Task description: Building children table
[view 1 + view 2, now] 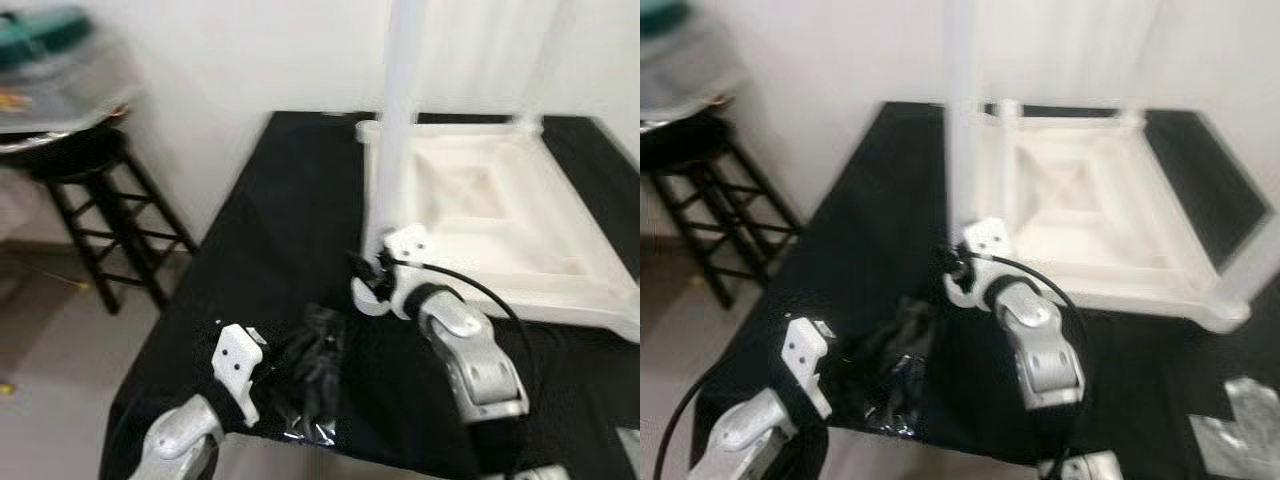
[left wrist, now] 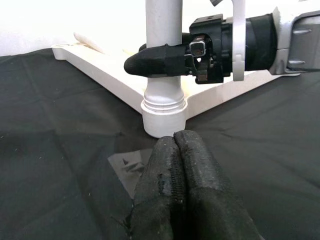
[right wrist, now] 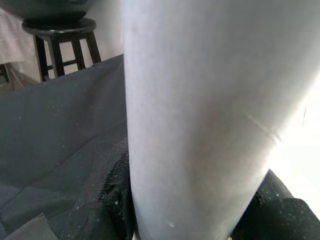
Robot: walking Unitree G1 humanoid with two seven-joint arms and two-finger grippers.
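White plastic children's tabletop (image 1: pixel 500 215), upside down on a black cloth-covered table (image 1: pixel 280 260), with a white round table leg (image 1: pixel 398 130) standing upright in its near corner socket. Right gripper (image 2: pixel 160 62) clenched around that leg just above the socket. Left gripper (image 2: pixel 177 150) pressed closed, holding nothing, near crumpled clear plastic wrap (image 1: pixel 310 385); black wooden stool (image 1: pixel 95 215) stands beside the table.

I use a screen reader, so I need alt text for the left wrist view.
The right gripper clamps a white table leg standing upright in a corner socket of the upturned white tabletop on black cloth. In front, the left gripper has its fingers closed together, empty, near the leg's base.
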